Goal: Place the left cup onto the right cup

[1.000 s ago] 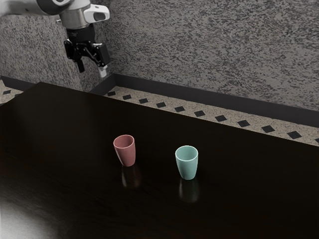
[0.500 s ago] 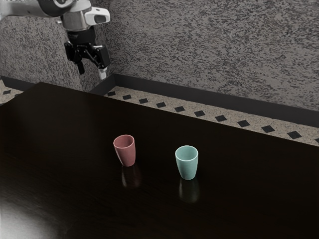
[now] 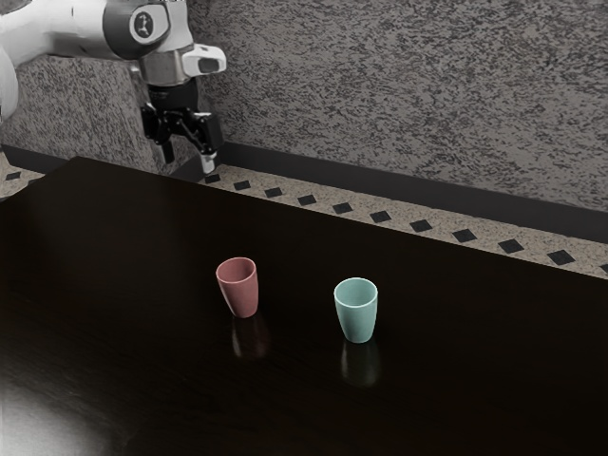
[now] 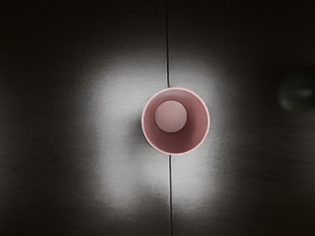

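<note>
The smooth pink tapered cup (image 3: 237,287) stands upright, centre-left in the exterior view, with the black two-finger gripper (image 3: 187,155) spread and empty at upper left.

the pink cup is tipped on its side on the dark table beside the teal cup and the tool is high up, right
No: the pink tapered cup stands upright, as the exterior view shows. It is on the dark table beside the teal tapered cup, the tool high up.
</note>
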Available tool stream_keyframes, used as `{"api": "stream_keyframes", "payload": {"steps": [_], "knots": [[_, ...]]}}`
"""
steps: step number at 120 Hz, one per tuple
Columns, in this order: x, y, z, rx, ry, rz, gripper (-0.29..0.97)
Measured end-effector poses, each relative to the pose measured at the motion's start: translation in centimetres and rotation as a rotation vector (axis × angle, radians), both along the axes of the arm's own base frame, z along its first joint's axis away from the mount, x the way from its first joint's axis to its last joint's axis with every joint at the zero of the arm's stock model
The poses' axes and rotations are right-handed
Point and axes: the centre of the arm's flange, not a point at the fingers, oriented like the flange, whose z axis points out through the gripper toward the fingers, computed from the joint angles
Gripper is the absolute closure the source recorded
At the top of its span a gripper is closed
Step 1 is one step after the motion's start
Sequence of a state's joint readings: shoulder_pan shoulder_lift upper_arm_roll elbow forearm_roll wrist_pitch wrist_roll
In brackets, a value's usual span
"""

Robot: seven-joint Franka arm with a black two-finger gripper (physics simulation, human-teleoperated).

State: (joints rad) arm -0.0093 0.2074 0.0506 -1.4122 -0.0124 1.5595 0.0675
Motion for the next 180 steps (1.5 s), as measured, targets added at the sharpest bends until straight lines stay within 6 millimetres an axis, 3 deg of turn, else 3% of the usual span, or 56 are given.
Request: {"api": "stream_keyframes", "payload": {"steps": [40, 180], "knots": [[1.5, -0.7, -3.0, -0.001, 0.001, -0.010, 0.02], [2.0, -5.5, -13.3, -0.008, 0.001, -0.072, 0.02]]}}
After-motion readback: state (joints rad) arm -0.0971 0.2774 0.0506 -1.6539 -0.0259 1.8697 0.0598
